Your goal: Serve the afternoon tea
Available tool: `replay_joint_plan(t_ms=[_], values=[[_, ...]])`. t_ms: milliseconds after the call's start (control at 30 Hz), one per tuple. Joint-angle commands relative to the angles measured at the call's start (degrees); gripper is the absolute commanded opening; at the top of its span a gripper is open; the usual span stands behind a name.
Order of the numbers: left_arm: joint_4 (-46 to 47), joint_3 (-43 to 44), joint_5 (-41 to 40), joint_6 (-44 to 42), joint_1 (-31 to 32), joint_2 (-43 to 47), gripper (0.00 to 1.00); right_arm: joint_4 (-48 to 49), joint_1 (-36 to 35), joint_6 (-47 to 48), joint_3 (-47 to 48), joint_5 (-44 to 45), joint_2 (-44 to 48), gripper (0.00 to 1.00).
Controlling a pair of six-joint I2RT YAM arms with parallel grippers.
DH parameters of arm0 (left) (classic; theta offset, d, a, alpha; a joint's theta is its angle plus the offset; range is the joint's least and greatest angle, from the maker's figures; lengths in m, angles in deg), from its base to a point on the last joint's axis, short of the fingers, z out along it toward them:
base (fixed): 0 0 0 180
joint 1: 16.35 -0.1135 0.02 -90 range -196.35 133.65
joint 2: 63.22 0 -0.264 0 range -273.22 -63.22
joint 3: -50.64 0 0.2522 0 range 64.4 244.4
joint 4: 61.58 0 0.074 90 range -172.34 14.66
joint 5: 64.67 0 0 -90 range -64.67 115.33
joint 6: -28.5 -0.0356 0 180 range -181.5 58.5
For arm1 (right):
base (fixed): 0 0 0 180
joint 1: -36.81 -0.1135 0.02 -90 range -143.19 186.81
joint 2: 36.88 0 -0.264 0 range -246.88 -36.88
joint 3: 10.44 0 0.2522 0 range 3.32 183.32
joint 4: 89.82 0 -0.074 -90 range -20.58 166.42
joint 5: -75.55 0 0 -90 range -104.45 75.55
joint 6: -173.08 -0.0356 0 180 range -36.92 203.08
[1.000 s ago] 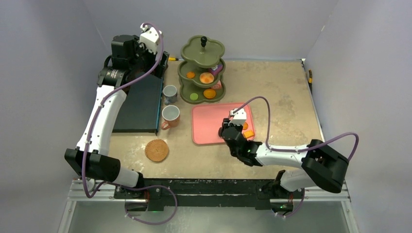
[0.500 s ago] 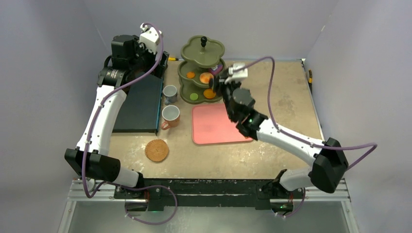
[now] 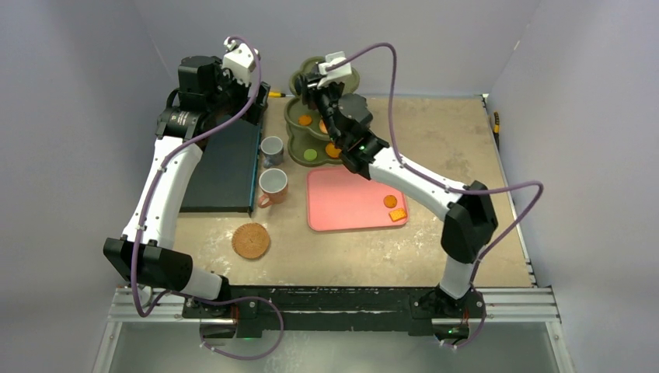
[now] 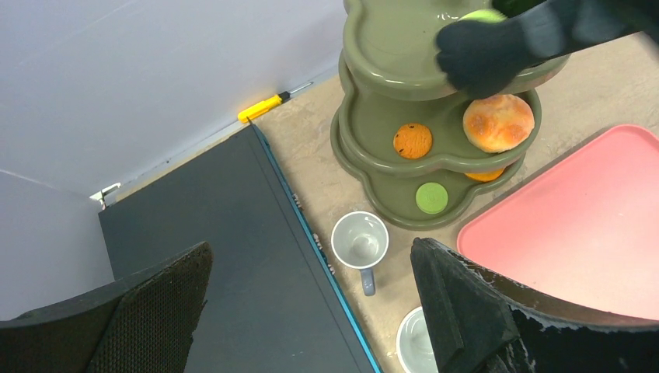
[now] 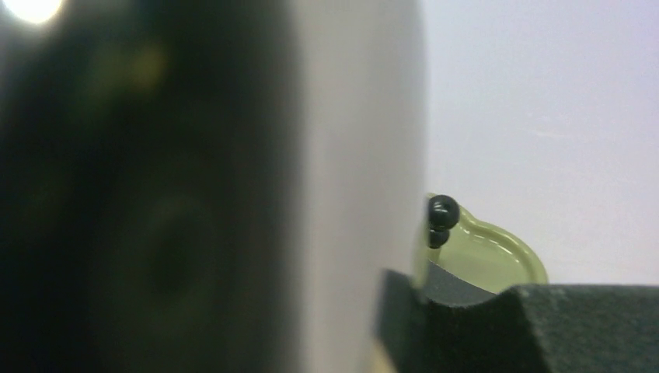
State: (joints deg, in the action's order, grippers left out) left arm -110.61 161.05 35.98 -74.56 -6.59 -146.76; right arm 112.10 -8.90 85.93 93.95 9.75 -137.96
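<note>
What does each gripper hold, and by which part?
Left gripper: open, nothing. Right gripper, above the stand: a green bit shows by its finger; whether it is gripped cannot be told.

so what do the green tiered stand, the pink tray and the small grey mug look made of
The tiered stand: likely moulded plastic, olive, with a soft sheen and smooth rounded rims. The pink tray: probably plastic or silicone, matte, even colour, rounded raised edge. The small grey mug: looks like glazed ceramic, pale glossy inside, though plastic can't be ruled out.
</note>
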Motion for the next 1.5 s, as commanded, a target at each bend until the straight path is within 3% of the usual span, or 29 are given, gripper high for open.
replay_joint_plan(t_ms=[0, 533, 667, 800, 1033, 1300, 1467], values=[[1.4, 0.4, -0.1, -0.2, -0.5, 1.4, 0.99, 3.0, 1.0, 1.5, 7.0, -2.6, -3.4, 0.32], [1.6, 0.0, -0.3, -0.5, -0.5, 1.6, 0.99, 3.4, 5.0, -0.3, 16.2, -3.7, -14.5, 0.34], [1.9, 0.0, -0.3, -0.5, -0.5, 1.6, 0.99, 3.2, 5.0, -0.5, 15.9, -4.4, -14.7, 0.39], [2.0, 0.0, 0.0, -0.1, -0.5, 1.5, 0.99, 3.9, 5.0, -0.6, 14.8, -4.3, -13.9, 0.51], [1.7, 0.2, -0.1, -0.1, -0.6, 1.7, 0.99, 2.9, 4.9, 0.1, 13.6, -5.5, -11.4, 0.59], [1.5, 0.7, 0.1, 0.2, -0.6, 2.1, 0.99, 2.9, 3.5, 1.0, 5.9, -6.3, -3.1, 0.57], [1.7, 0.4, -0.3, 0.0, -0.6, 2.5, 0.99, 3.8, 1.6, -0.7, -9.0, -5.4, 8.5, 0.57]])
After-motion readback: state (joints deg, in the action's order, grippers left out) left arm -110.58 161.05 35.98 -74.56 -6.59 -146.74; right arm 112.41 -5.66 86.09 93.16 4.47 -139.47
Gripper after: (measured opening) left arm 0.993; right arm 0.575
